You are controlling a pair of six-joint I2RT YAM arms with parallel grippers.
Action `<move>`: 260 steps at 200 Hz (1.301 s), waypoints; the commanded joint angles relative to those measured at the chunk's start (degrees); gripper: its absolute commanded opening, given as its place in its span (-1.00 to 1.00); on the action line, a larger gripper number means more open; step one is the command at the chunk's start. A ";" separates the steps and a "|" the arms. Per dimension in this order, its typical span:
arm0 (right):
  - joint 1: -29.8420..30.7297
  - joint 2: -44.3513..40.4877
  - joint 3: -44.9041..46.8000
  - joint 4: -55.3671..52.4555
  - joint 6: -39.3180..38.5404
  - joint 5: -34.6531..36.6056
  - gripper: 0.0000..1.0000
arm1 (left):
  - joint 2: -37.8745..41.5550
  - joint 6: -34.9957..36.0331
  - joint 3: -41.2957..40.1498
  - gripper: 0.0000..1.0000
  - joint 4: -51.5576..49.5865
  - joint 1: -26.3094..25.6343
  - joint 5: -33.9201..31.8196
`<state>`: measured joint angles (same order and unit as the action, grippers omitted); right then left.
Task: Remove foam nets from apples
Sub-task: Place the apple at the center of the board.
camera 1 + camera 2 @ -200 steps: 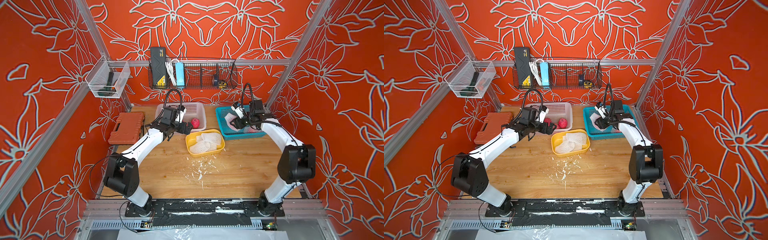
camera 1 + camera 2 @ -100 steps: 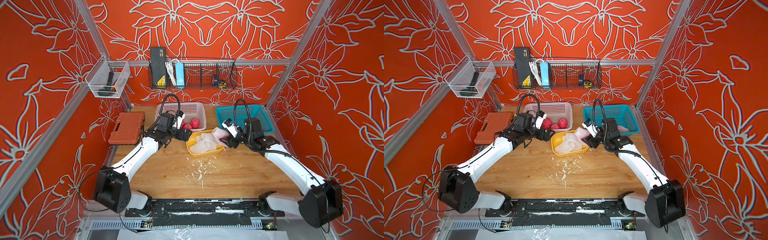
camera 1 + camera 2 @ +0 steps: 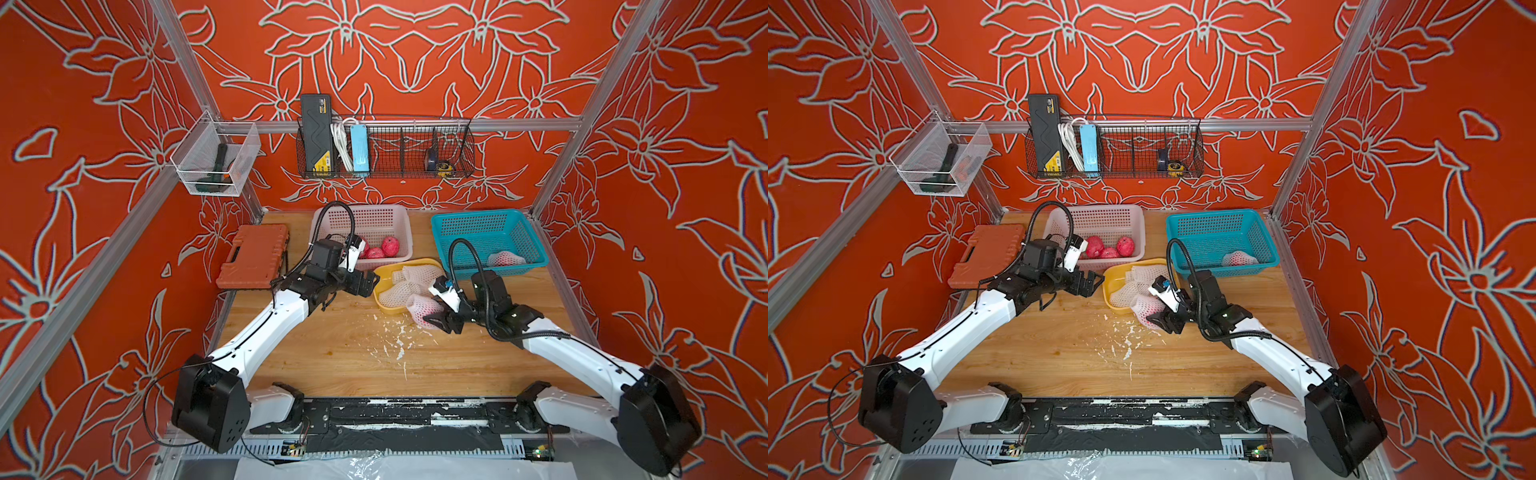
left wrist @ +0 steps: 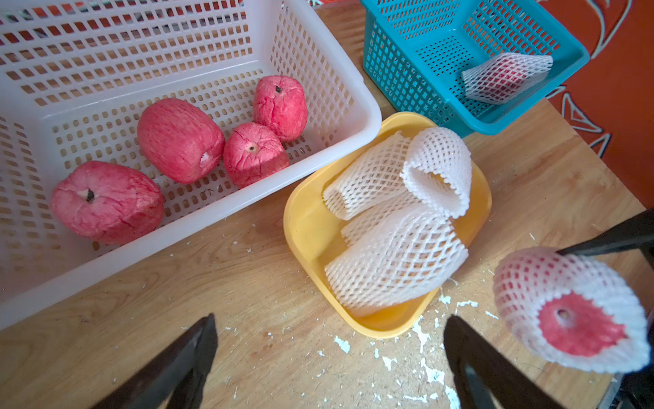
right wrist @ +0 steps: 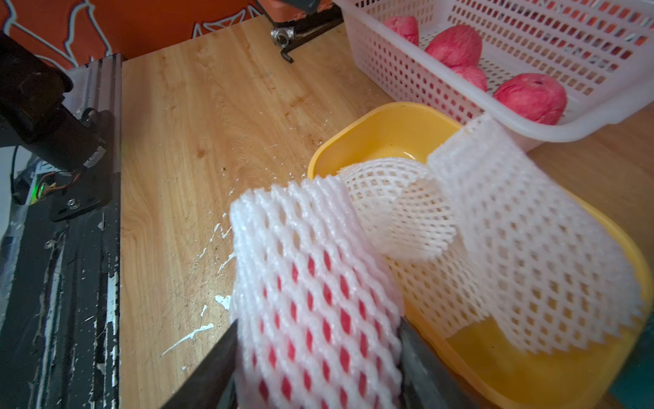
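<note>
Foam net [image 5: 311,283] on apple [image 4: 580,325], clamped in right jaws; mouth points toward wide-spread left jaws.

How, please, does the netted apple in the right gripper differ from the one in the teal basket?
The held pinkish-red apple in white foam net is clamped in the right gripper's jaws; the basket apple lies loose in the teal plastic basket. The held apple's end is bare; the basket apple shows only through mesh. Both wear nets.

Right fingers [image 3: 1163,323] grip a netted apple [image 3: 1142,309] beside yellow tray [image 3: 1106,289].
</note>
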<state>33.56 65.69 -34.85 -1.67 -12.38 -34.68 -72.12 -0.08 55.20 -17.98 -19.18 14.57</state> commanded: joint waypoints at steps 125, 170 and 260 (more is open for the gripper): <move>4.23 11.52 8.27 26.01 2.12 -2.94 0.25 | 3.68 -1.51 -4.44 0.97 -3.03 -0.68 1.71; 4.23 12.78 10.40 26.46 0.81 -1.25 0.31 | 2.87 -2.03 -5.28 0.97 -2.59 -1.54 1.38; 4.06 10.12 14.27 27.31 0.97 5.35 0.56 | 1.29 -1.77 -5.18 0.97 -2.60 -3.83 0.64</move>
<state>37.43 77.14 -22.11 25.56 -11.00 -33.10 -70.04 -1.74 50.00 -20.51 -22.24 15.46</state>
